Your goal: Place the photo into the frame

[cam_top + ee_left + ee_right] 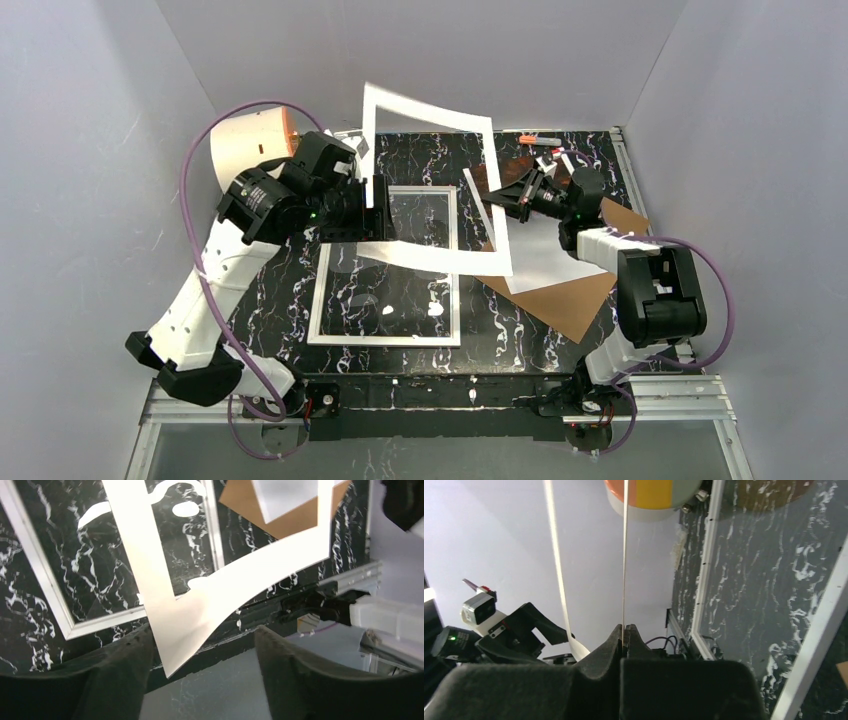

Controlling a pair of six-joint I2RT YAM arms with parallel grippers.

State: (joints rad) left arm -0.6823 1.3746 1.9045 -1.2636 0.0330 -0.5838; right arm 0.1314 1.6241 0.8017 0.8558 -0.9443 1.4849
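Two things matter for our coming move: where the photo lies, and how it is turned against the frame. The photo [552,262] rests flat on the brown backing board [565,305], at about 3 o'clock from the frame [385,339] and outside its opening. Its long axis runs roughly from 11 o'clock to 5 o'clock. We take the dark reddish end to be up at 11, beneath the right gripper [624,632], with the pale misty end pointing toward 5.

The frame lies flat near the middle of the table, its long axis from 12 to 6. We judge the photo will need a small clockwise turn as well as a slide toward 9 o'clock. The right arm is much the nearer, since the photo sits directly under its wrist. The left arm reaches in from the frame's 9 o'clock side.

Between them the white mat [430,112] hangs tilted in the air over the frame's far right part. The right gripper is pinched closed on the mat's edge, and we see the sheet edge-on between its pads. The left gripper [202,632] has its jaws apart, with a corner of the mat lying loose between them. We judge the mat must be set aside before the right jaws can go down for the photo.
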